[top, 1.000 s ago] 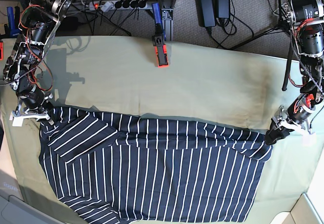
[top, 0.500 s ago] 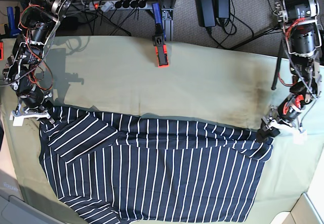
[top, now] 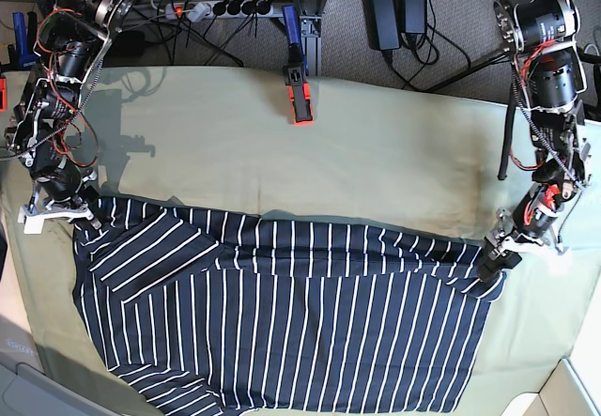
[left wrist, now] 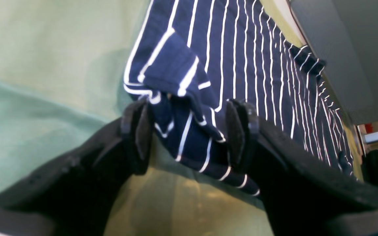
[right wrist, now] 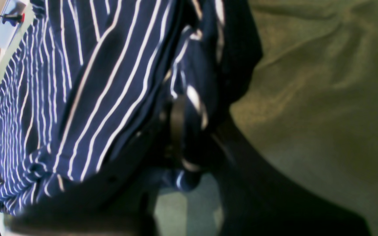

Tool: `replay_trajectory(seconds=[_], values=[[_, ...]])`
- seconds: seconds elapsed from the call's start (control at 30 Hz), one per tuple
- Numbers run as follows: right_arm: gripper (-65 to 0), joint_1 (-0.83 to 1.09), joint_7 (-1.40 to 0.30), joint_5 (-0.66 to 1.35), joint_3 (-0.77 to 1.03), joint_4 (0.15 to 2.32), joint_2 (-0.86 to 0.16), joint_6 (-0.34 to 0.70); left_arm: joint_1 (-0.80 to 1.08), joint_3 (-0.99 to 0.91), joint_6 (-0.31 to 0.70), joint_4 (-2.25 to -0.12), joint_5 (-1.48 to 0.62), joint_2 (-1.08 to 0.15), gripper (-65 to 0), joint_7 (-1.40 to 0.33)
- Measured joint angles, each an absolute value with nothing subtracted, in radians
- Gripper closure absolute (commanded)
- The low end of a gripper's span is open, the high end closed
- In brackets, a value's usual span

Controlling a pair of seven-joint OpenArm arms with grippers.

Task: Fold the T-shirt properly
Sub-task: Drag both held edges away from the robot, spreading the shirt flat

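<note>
**Jaws: left wide around a corner, right clamped on its own**

Left gripper jaws stand apart, straddling a bunched corner of the T-shirt, not pinching yet. Right gripper is closed on its own corner, at left of the base view. Shirt lies across the lower half of that view on the olive-green cloth over the worktop. My read: seat the left deeper so both layers sit between the fingers, then close fully. Shallow bite risks slipping one layer. Lift both corners evenly.
</note>
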State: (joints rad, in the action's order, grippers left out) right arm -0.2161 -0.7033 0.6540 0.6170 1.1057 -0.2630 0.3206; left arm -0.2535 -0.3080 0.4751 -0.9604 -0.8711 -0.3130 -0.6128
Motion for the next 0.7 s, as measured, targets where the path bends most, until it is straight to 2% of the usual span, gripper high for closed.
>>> replay_trajectory(seconds=[0.47, 0.53, 0.63, 0.67, 0.7], values=[[0.0, -0.216, -0.712, 0.650, 0.617, 1.106, -0.263, 0.321, -0.328, -0.306, 0.456, -0.859, -0.837, -0.276, -36.7, -0.593], [0.0, -0.216, -0.712, 0.650, 0.617, 1.106, -0.263, 0.321, -0.328, -0.306, 0.456, -0.859, -0.830, -0.274, -27.2, -0.584], [0.0, -0.216, -0.712, 0.650, 0.617, 1.106, -0.263, 0.321, -0.327, -0.305, 0.453, -0.859, -0.811, -0.271, -6.3, -0.557], [0.0, -0.216, -0.712, 0.650, 0.617, 1.106, -0.263, 0.321, -0.327, -0.305, 0.457, -0.859, -0.794, -0.270, -1.3, -0.542], [0.0, -0.216, -0.712, 0.650, 0.617, 1.106, -0.263, 0.321, -0.327, -0.305, 0.466, -0.859, -0.784, -0.270, 0.0, -0.530]])
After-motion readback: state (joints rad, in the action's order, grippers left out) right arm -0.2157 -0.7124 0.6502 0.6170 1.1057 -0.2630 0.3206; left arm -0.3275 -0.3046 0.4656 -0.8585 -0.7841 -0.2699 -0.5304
